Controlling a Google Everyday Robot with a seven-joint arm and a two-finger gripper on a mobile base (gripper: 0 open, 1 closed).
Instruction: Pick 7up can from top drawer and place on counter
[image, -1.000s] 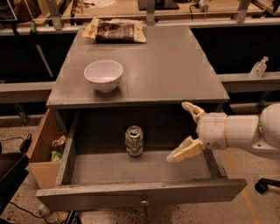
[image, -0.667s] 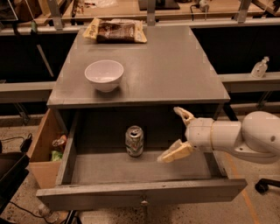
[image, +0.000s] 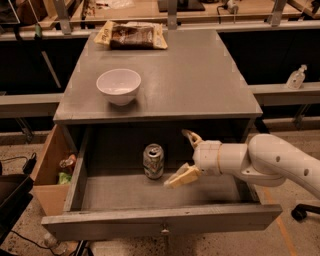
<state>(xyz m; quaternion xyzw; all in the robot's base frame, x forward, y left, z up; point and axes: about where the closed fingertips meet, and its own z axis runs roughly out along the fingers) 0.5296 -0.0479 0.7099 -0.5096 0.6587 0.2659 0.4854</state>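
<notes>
Tool (image: 178, 158) sat inside the open top drawer (image: 150, 222), fingers spread wide and holding nothing. 7up can (image: 153, 161) stood upright on the drawer floor just left of it, apart, below the table (image: 200, 75).

The can (image: 153, 161) stands in the drawer (image: 160, 222), below the counter (image: 200, 75). The hand (image: 179, 159) is just right of it, apart. On the counter, the bowl (image: 118, 86) sits front-left, with the bag (image: 132, 36) behind.

7up can (image: 153, 161) silver-green, upright, tab up, on floor of top drawer (image: 150, 221); drawer pulled open below flat grey counter (image: 200, 75); gripper (image: 177, 159) inside drawer just beside can, fingers spread, not touching
</notes>
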